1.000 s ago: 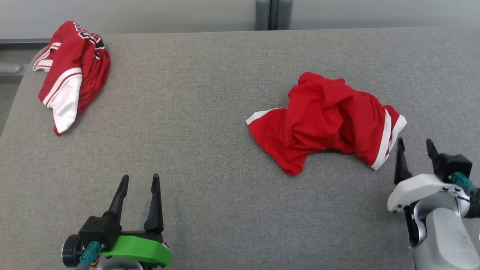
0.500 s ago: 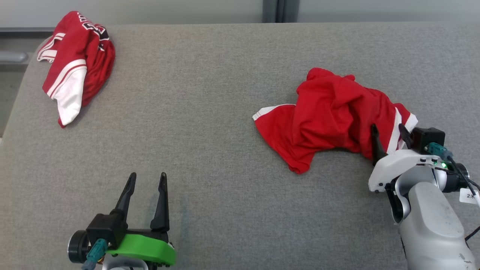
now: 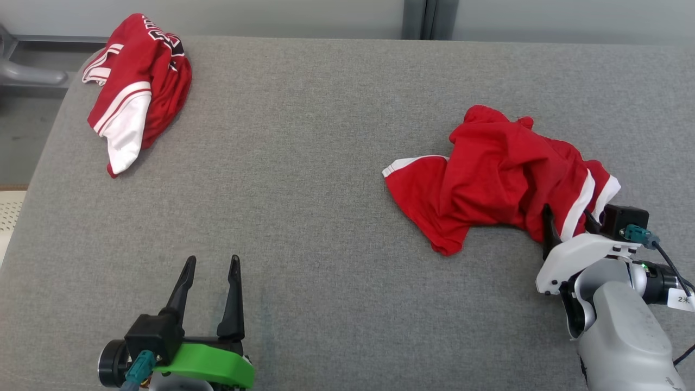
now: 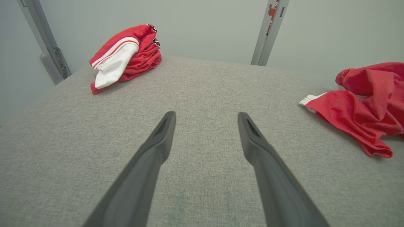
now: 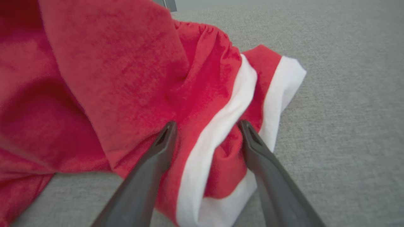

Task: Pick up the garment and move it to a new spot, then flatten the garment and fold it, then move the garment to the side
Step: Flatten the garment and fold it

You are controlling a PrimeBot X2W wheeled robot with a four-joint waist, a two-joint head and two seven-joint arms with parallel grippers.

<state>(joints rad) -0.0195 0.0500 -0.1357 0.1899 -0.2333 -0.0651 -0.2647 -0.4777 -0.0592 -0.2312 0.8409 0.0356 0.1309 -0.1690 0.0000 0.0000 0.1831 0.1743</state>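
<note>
The garment is a crumpled red piece with white stripes, lying right of centre on the grey fabric surface. My right gripper is open at its near right corner. In the right wrist view its two fingers straddle the white-striped hem, with the gripper over the garment and cloth between the jaws. My left gripper stands open over bare fabric at the lower left, far from the garment. The left wrist view shows that gripper holding nothing and the garment off to the right.
A second red and white garment lies bunched at the far left corner, also seen as a heap in the left wrist view. The surface's left edge drops off beside it. A grey upright post stands behind the far edge.
The head camera has shifted, so everything sits further right in its picture. My right gripper has moved left and down from beside the garment's corner onto its striped hem, still open. The left gripper has not moved.
</note>
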